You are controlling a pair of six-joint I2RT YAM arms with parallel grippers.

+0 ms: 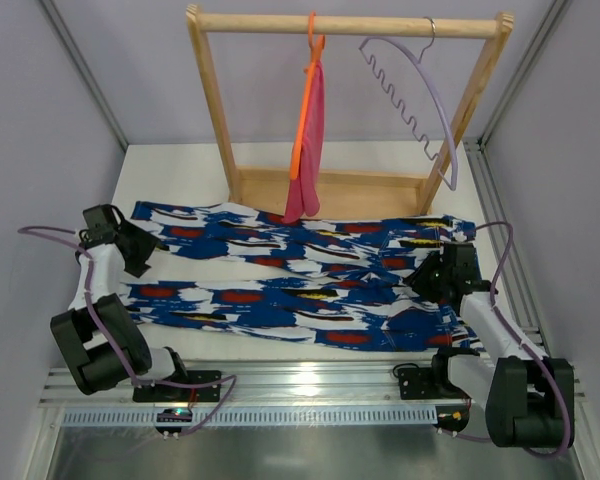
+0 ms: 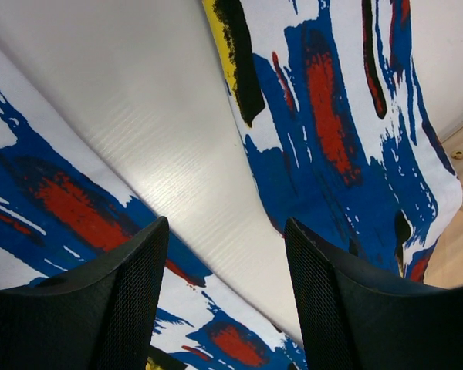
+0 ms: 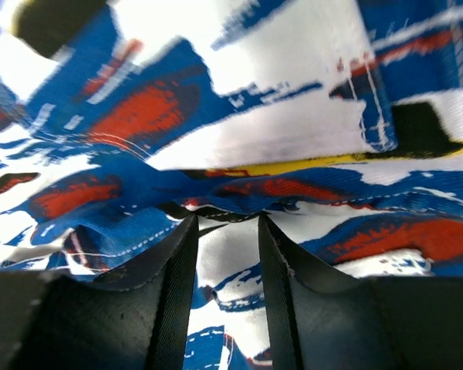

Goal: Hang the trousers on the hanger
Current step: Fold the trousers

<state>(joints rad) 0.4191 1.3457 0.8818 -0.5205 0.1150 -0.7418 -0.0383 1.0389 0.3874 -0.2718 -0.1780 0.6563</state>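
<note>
My left fingers (image 2: 131,308) stand released with nothing between them, poised over a strip of bare worktop (image 2: 139,116) in the gap between the two legs of the trousers (image 2: 332,116). My right fingers (image 3: 174,293) are set narrower, their tips against a puckered ridge of cloth near what looks like the waist end. I cannot tell whether they have pinched it or only press on it. Further out, the trousers lie flat across the worktop, stretched from one arm to the other and not yet lifted. The hanger (image 1: 420,100) hangs by its hook from the wooden rack (image 1: 350,25) at the back, well apart from the trousers, beside an orange hanger (image 1: 302,120) carrying a pink cloth (image 1: 313,150). I judge the step in hand to be getting a sound hold on the garment. To do it well I would move the left fingers off the bare strip onto a leg's edge, take a deep bite of cloth on both sides, and lift both ends level. The legs should then hang together and feed over the notched bar without catching the pink cloth.
</note>
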